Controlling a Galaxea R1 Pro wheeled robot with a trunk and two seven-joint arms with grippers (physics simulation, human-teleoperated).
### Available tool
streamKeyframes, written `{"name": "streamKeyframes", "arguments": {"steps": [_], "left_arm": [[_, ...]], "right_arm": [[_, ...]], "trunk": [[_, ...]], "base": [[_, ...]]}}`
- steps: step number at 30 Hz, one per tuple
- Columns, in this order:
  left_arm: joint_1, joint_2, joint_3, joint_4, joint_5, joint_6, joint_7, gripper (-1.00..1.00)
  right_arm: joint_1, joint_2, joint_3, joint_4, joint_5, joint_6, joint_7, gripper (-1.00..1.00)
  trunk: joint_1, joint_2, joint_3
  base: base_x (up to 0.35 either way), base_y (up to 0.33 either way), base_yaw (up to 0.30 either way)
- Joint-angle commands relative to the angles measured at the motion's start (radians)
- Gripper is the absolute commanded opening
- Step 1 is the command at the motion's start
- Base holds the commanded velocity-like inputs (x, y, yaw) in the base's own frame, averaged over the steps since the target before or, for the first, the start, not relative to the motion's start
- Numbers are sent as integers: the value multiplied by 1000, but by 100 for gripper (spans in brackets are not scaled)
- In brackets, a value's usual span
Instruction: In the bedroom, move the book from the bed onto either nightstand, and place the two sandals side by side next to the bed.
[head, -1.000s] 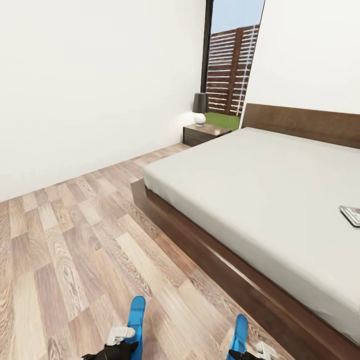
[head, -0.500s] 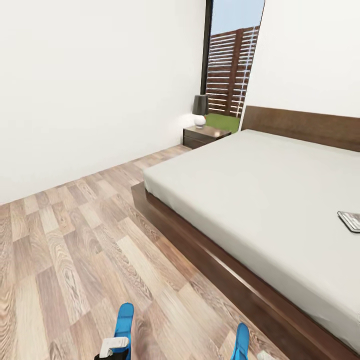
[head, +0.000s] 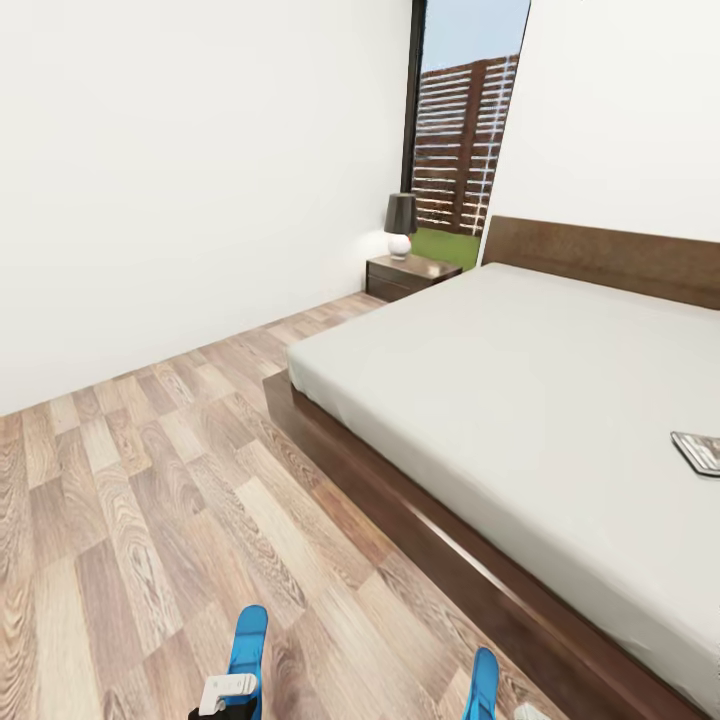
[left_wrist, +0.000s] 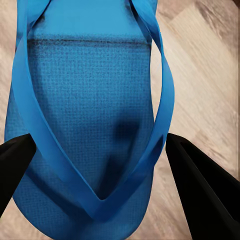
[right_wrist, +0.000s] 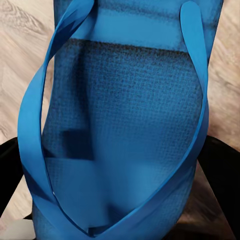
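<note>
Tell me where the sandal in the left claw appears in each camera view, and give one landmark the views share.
Head view: left sandal at the bottom edge, left of centre, above the left claw.
Left wrist view: left sandal close up, between the claw's dark fingers.
Right wrist view: the sandal seen here is the other one.
Shared landmark: the wood-plank floor.

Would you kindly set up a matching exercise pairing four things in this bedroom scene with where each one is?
Things:
1. thin dark grey paperback book
2. small lamp with a dark shade and white base
3. bright blue flat sandal
4. small dark brown wooden nightstand

Places:
A. between the left hand's black fingers
B. on the pale grey mattress
C. beside the bed's headboard, by the tall window
D. on top of the nightstand

Pairs: 1-B, 2-D, 3-A, 4-C
</note>
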Motion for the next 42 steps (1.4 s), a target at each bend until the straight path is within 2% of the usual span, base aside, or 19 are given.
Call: {"name": "streamKeyframes", "arguments": {"steps": [1, 6, 10, 38, 42], "left_arm": [[0, 1, -6, 0, 10, 1, 0, -100], [0, 1, -6, 0, 10, 1, 0, -100], [0, 1, -6, 0, 9, 1, 0, -100], [0, 1, -6, 0, 8, 1, 0, -100], [0, 1, -6, -1, 8, 1, 0, -100]], "right_arm": [[0, 0, -1, -1, -9, 9, 3, -100], [0, 0, -1, 1, -9, -41, 3, -100], [-1, 0, -1, 1, -9, -52, 3, -100], [-1, 0, -1, 1, -11, -55, 8, -100], [0, 0, -1, 1, -11, -55, 11, -100]], "trunk": [[-4, 7, 2], [-23, 42, 18], [-39, 70, 31], [-146, 266, 118], [-146, 266, 118]], "base": [[0, 0, 0], [0, 0, 0], [0, 0, 0], [0, 0, 0], [0, 0, -22]]}}
